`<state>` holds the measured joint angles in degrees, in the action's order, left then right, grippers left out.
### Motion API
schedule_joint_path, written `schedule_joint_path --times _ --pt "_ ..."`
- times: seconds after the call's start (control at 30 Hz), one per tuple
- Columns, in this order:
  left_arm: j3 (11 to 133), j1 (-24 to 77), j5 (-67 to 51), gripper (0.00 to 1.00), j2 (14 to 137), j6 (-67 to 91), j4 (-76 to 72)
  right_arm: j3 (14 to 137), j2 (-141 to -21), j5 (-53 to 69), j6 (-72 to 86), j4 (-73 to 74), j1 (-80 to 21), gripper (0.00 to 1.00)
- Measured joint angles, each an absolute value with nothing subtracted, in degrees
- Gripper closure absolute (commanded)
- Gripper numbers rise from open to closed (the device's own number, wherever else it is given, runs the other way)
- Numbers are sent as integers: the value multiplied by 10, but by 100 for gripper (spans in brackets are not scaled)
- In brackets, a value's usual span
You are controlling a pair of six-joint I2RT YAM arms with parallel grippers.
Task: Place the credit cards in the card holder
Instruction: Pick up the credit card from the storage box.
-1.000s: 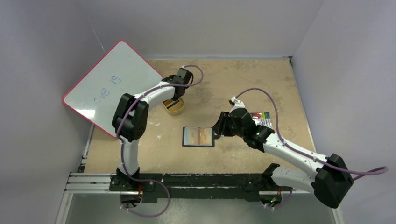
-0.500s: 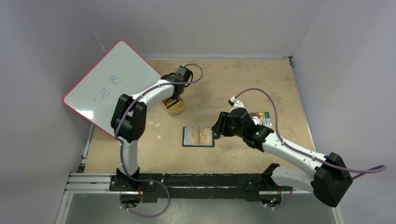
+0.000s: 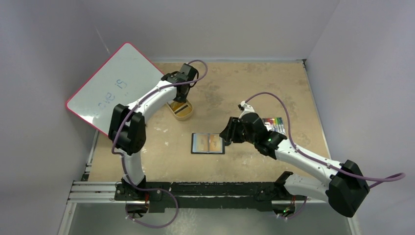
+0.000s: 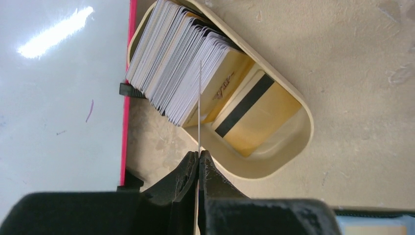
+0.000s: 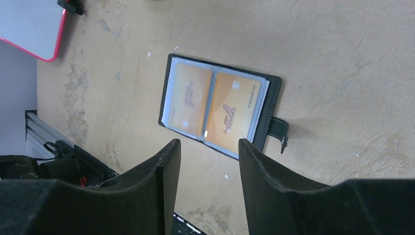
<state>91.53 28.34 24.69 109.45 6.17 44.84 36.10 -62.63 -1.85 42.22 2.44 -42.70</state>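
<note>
Tin [image 4: 288, 149] holding credit cards [image 4: 259, 115] just beside whiteboard [image 4: 58, 98].

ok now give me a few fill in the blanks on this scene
The left end effector is shut on one edge-on ____. The card holder lies unfolded, showing ____ orange cards. The right end effector hovers above it with jaws ____.
Missing words: card; two; open.
</note>
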Motion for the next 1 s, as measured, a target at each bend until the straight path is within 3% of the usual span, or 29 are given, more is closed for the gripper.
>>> schedule_joint_path --times 0.2,0.43,0.67,1.0 --pt "904 281 181 100 1041 105 459 361 -626 2 431 -6 -427 50" --pt "785 281 5 100 900 194 374 361 -626 54 446 -68 -395 52" --pt "606 281 -201 100 789 353 169 361 -616 137 456 -140 -323 52" --pt "428 281 -343 100 694 602 -159 361 -597 245 503 -269 -279 62"
